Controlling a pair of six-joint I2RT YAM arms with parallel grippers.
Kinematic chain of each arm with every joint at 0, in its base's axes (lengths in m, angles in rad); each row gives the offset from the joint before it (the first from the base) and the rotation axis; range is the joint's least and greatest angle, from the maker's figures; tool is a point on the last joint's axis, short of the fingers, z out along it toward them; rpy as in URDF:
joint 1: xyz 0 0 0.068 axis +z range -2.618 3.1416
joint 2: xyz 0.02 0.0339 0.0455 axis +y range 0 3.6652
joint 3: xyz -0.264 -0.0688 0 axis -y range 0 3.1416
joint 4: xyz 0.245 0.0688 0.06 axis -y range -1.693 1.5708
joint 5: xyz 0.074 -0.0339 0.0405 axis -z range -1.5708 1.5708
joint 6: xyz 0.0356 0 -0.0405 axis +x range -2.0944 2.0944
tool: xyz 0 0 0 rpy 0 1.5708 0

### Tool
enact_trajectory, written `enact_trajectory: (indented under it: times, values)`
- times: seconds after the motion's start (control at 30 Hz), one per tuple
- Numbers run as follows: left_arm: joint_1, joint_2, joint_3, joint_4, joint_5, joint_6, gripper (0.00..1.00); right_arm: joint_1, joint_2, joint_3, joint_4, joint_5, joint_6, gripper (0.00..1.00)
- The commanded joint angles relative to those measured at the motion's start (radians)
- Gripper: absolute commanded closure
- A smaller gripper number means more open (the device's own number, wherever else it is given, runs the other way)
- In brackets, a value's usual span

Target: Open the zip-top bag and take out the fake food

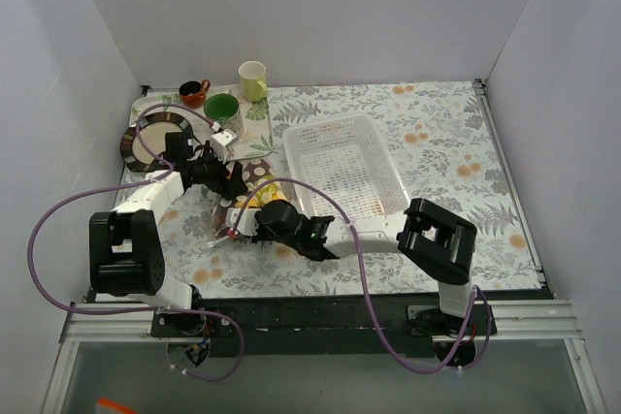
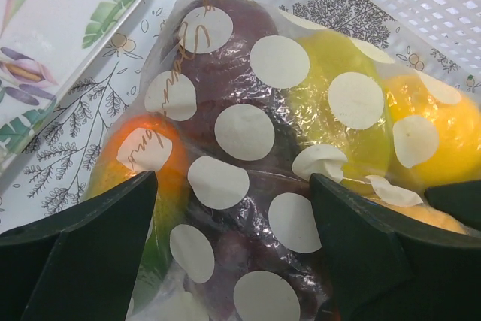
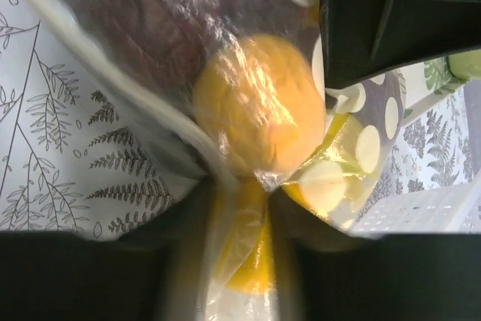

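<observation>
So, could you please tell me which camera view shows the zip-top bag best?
The left wrist view: the zip-top bag fills the frame, with its white dots and the fake food inside clear. The top external view shows it small and partly hidden; the right wrist view shows one pinched edge close up.

The fake food (image 2: 319,114) lies in the zip-top bag (image 2: 244,131), beside the basket (image 1: 342,164).
</observation>
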Motion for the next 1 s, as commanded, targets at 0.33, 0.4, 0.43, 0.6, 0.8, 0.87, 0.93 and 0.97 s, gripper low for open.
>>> enact_trajectory:
  times: [0.33,0.4,0.43,0.6,0.8,0.87,0.93,0.97]
  values:
    - [-0.008,-0.047,0.117,-0.146,-0.042,-0.038,0.02,-0.081,-0.118,0.234,-0.25,-0.201,0.12,0.99]
    - [-0.008,-0.082,0.179,-0.18,-0.035,-0.051,0.02,-0.1,-0.116,0.359,-0.333,-0.258,0.149,0.99]
    - [-0.008,-0.096,0.203,-0.192,-0.021,-0.058,0.02,-0.124,-0.109,0.411,-0.445,-0.348,0.162,0.99]
    - [0.172,-0.138,0.388,-0.268,0.193,-0.149,0.02,-0.282,-0.024,0.695,-0.656,-0.611,0.301,0.99]
    - [0.43,-0.13,0.54,-0.43,0.648,-0.126,0.02,-0.464,0.015,0.731,-0.538,-0.938,0.572,0.99]
    - [0.464,-0.136,0.525,-0.459,0.743,-0.103,0.02,-0.489,0.038,0.739,-0.501,-1.048,0.672,0.99]
    - [0.524,-0.133,0.508,-0.461,0.819,-0.111,0.02,-0.503,0.069,0.742,-0.463,-1.103,0.712,0.99]
    - [0.542,-0.127,0.494,-0.472,0.855,-0.109,0.02,-0.505,0.078,0.745,-0.452,-1.122,0.728,0.99]
